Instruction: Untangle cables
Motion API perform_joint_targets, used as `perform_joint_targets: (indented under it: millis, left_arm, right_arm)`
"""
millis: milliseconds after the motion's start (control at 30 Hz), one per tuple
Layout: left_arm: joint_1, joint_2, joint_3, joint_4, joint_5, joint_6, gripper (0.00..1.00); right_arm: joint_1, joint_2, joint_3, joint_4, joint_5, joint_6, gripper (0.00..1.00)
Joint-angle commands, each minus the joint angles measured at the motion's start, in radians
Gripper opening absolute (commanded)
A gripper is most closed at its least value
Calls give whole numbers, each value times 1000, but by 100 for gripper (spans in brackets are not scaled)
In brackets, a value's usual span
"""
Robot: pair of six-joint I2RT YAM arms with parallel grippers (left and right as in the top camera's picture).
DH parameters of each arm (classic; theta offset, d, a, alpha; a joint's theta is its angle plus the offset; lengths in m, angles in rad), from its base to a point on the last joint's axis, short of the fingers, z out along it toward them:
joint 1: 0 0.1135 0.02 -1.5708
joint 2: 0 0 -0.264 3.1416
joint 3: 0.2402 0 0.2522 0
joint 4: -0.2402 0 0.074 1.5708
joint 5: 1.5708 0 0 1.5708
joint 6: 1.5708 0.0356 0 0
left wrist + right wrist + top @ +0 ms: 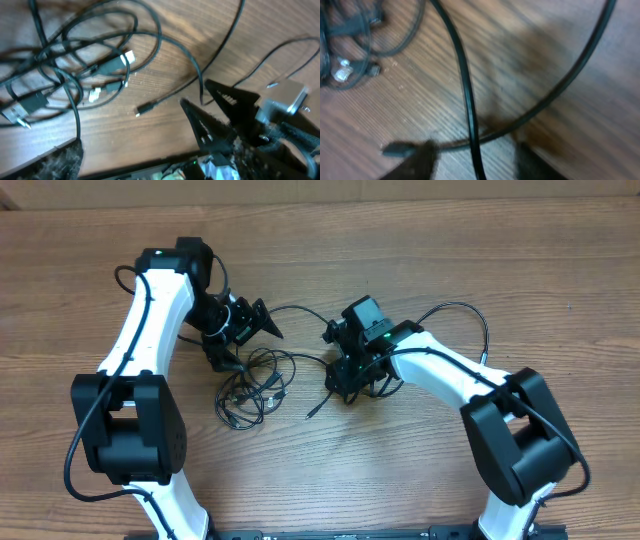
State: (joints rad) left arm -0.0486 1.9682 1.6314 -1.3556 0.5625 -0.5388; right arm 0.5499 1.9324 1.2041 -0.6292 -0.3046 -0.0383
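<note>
Grab step: right gripper [474, 150] straddles one strand of the cables [250, 385], unclamped; left gripper [248, 340] released; next, pinch and pull clear.

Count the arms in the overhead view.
2. Left arm on the left, right arm on the right, their jaws either side of the tangle. None seems hidden.

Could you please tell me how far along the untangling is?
Partly done: some cable lengths lie clear of the heap, the rest still tangled. In hand: the right claw straddles one cord; the left claw hovers open nearby. Pulling the rest apart is left.
</note>
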Motion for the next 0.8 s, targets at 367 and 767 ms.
perform_joint_targets:
  millis: [367, 767]
  left_arm:
    - [-184, 0, -137, 75, -338, -568, 44]
    - [-249, 0, -435, 351, -523, -689, 15]
  right_arm:
    - [-82, 19, 143, -100, 4, 169, 4]
    - [-175, 11, 409, -305, 8, 169, 4]
